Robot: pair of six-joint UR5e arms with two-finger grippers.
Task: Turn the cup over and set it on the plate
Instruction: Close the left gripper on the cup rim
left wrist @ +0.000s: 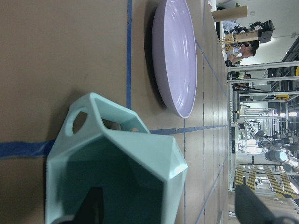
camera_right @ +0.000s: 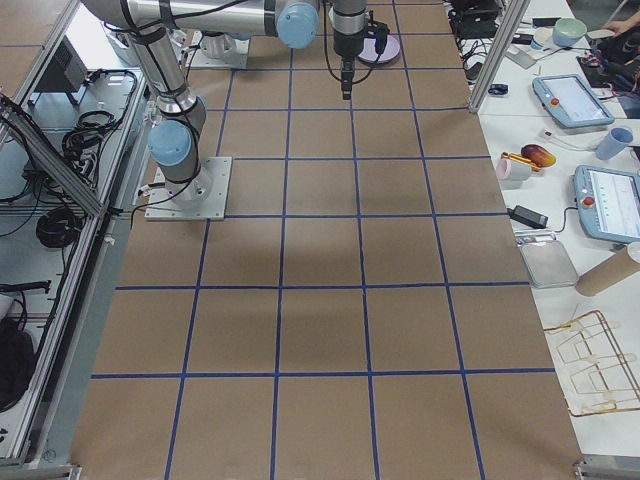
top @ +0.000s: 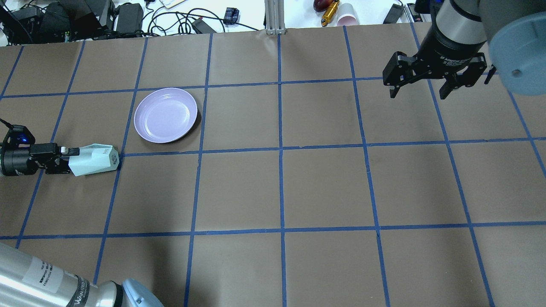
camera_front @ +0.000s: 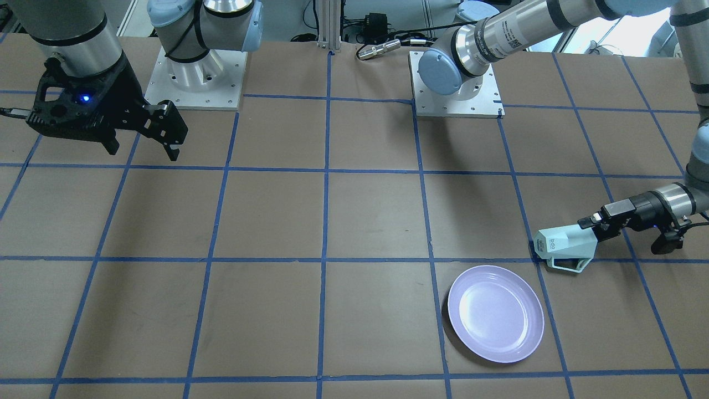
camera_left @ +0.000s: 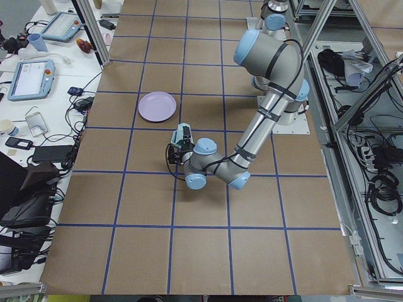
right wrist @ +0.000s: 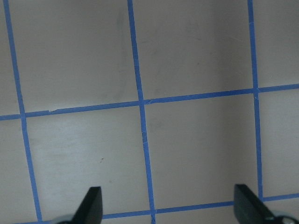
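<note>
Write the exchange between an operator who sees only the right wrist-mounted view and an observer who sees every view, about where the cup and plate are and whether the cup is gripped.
Operator: Nothing of the task shows in my view. Where is it all?
Observer: The cup lies on its side on the table towards the robot's left, apart from the plate, which is bare.
Operator: Is anything gripping it?
Observer: Not yet, it seems. The left tool is open, with one finger inside the cup's mouth and the other outside its wall.
</note>
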